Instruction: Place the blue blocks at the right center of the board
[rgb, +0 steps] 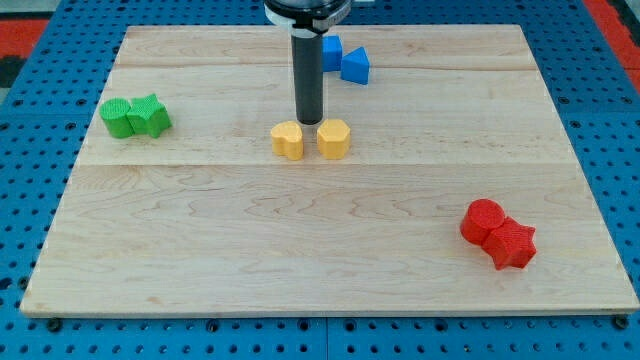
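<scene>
Two blue blocks sit near the view's top centre: one blue block (331, 47) partly hidden behind my rod, and a blue triangular block (355, 66) touching it on its right. My tip (308, 121) rests on the board just above the gap between two yellow blocks, below and slightly left of the blue blocks, a short way apart from them.
A yellow block (287, 140) and a yellow hexagonal block (334, 138) lie side by side at the centre. Two green blocks (135, 117) touch each other at the view's left. A red round block (484, 221) and a red star block (513, 245) touch at the lower right. The wooden board (200, 260) lies on a blue pegboard.
</scene>
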